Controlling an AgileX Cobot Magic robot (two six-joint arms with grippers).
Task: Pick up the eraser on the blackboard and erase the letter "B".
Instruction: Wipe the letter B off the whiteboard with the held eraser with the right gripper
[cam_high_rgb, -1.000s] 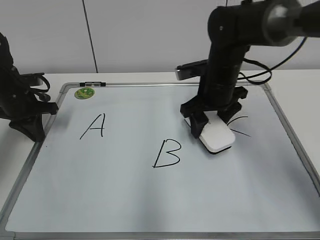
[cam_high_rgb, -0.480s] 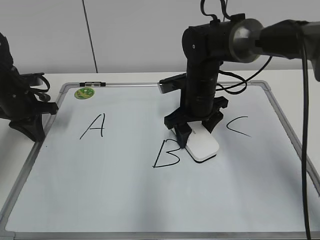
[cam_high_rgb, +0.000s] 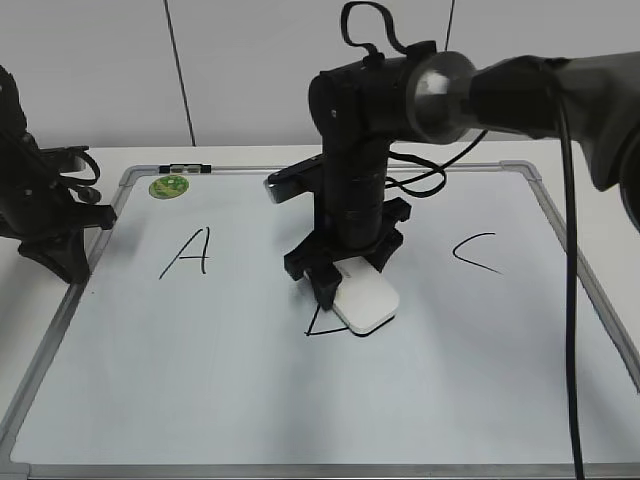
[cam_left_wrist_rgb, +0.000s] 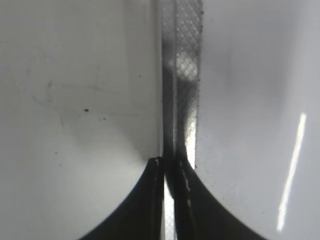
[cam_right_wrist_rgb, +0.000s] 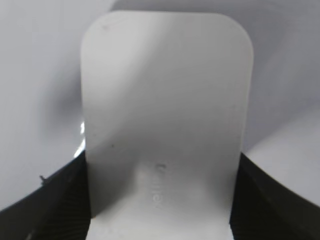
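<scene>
The blackboard (cam_high_rgb: 200, 380) is a white board with a silver frame, lying flat on the table. My right gripper (cam_high_rgb: 345, 280) is shut on the white eraser (cam_high_rgb: 365, 304), which lies flat on the board over the letter "B". Only the lower left stroke of the "B" (cam_high_rgb: 322, 328) shows; the rest is hidden under the eraser and gripper. In the right wrist view the eraser (cam_right_wrist_rgb: 167, 110) fills the frame between the two black fingers (cam_right_wrist_rgb: 160, 200). My left gripper (cam_left_wrist_rgb: 170, 172) is shut and empty, over the board's left frame edge (cam_left_wrist_rgb: 182, 75).
A black "A" (cam_high_rgb: 187, 252) is on the board's left and a black "C" (cam_high_rgb: 475, 252) on its right. A round green magnet (cam_high_rgb: 169, 185) sits at the far left corner. The left arm (cam_high_rgb: 40, 200) stands at the board's left edge.
My right gripper has slid the eraser leftward across the board, from beside the "C" onto the "B". Most of the "B" is now covered. The left arm has not moved.
</scene>
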